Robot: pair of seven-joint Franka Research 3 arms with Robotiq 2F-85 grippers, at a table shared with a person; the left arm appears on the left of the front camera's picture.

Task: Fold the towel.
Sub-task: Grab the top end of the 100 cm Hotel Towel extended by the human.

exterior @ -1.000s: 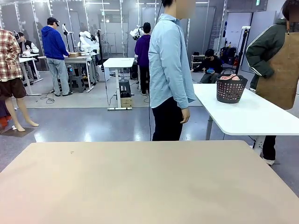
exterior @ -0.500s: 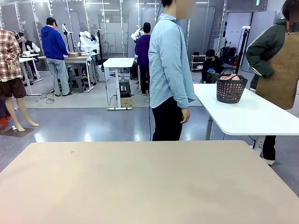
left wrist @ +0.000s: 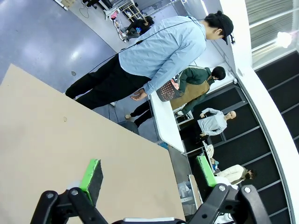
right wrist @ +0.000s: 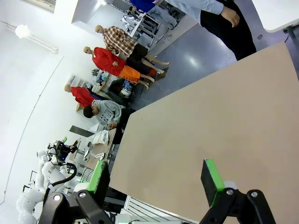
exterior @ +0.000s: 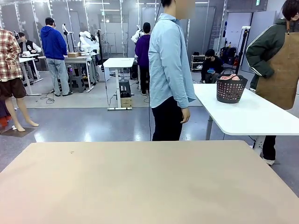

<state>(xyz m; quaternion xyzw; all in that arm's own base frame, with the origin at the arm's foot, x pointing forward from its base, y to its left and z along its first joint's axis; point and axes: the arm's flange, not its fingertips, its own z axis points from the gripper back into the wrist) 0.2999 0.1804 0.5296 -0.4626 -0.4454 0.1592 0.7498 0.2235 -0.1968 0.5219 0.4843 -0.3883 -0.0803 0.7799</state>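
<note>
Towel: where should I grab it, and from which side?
The towel sits bunched in the dark basket, whose walls block the sides, so pinch the fold bulging over the rim from straight above. It stands on the white table, probably out of reach.

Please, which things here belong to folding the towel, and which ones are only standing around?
For the job:
- towel, bunched in the basket
- beige table
- left gripper and right gripper, both open

Just there:
- white table under the basket
- person in the light blue shirt, hands holding nothing
</note>
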